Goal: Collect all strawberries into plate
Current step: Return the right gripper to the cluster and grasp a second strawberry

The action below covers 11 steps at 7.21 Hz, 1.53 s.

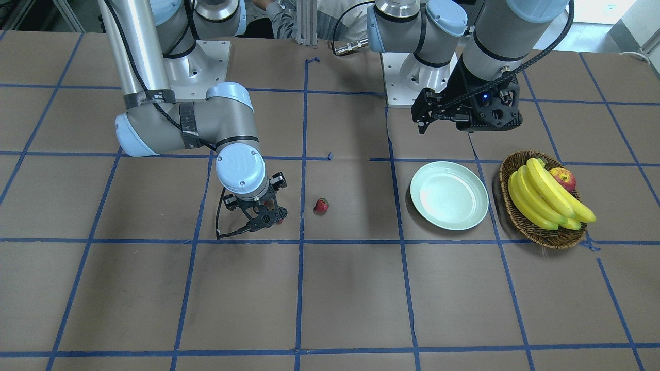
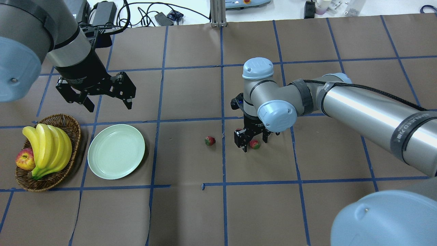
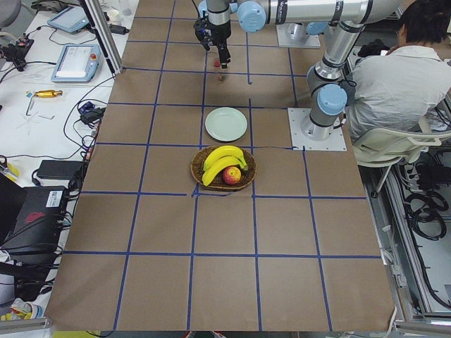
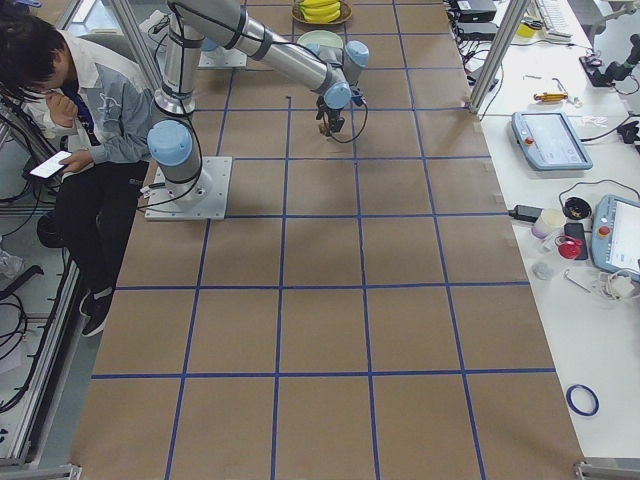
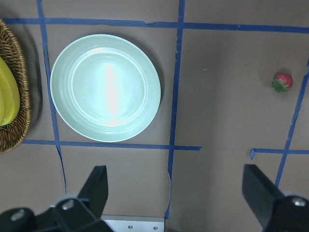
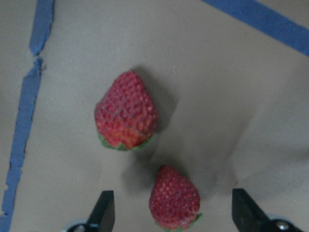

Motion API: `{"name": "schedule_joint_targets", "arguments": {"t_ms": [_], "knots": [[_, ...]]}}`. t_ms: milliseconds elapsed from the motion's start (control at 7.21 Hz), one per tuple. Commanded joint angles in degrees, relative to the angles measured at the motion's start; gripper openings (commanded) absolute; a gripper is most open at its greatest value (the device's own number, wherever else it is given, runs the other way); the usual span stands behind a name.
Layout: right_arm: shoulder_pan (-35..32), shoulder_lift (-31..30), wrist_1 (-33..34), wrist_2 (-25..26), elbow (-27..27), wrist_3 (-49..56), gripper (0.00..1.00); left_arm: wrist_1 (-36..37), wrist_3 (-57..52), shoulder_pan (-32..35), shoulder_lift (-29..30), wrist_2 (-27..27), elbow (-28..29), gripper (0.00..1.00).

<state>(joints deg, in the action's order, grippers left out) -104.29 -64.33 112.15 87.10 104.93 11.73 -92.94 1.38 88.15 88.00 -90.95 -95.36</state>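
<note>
Brown table (image 2: 191, 212): basket (image 2: 75, 127) holds bananas (image 2: 51, 147), apple (image 2: 24, 160); strawberries (image 2: 210, 140) lie apart from plate (image 2: 116, 156); left gripper (image 2: 110, 107) wide; right gripper (image 2: 254, 144) wide astride strawberry (image 6: 175, 195)

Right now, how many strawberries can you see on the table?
3. One strawberry lies alone between the plate and the right gripper. A second strawberry sits between that gripper's open fingers, a third strawberry just beyond it. None is on the plate.

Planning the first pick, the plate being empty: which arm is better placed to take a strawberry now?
Right. The right claw is open and low, straddling one strawberry, with a second strawberry just beyond. The left claw hangs open by the plate, well away from every berry.
</note>
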Motion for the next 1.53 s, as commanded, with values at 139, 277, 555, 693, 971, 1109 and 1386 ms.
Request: {"name": "schedule_joint_targets", "arguments": {"t_ms": [139, 277, 555, 693, 971, 1109, 1386], "knots": [[-0.12, 0.00, -0.08, 0.00, -0.17, -0.74, 0.28, -0.04, 0.03, 0.00, 0.06, 0.07, -0.01, 1.00], [-0.12, -0.09, -0.09, 0.00, -0.34, -0.83, 0.00, -0.05, 0.12, 0.09, 0.06, 0.07, -0.01, 1.00], [-0.12, -0.35, -0.17, 0.78, -0.52, -0.83, 0.00, -0.05, 0.12, 0.09, 0.06, 0.07, -0.01, 1.00], [-0.03, -0.62, -0.70, 1.66, -1.13, -0.66, 0.00, -0.05, 0.12, 0.09, 0.06, 0.07, -0.01, 1.00], [-0.03, -6.39, -7.69, 2.38, -3.41, -1.62, 0.00, -0.05, 0.12, 0.09, 0.15, 0.16, -0.01, 1.00], [-0.38, -6.77, -8.08, 0.98, -4.64, -5.89, 0.00, -0.05, 0.12, 0.09, 0.15, 0.16, -0.01, 1.00], [-4.40, -5.38, -7.56, -2.62, -8.85, -13.44, 0.00, 0.13, 0.03, 0.09, 0.15, 0.07, 0.08, 1.00]]}}
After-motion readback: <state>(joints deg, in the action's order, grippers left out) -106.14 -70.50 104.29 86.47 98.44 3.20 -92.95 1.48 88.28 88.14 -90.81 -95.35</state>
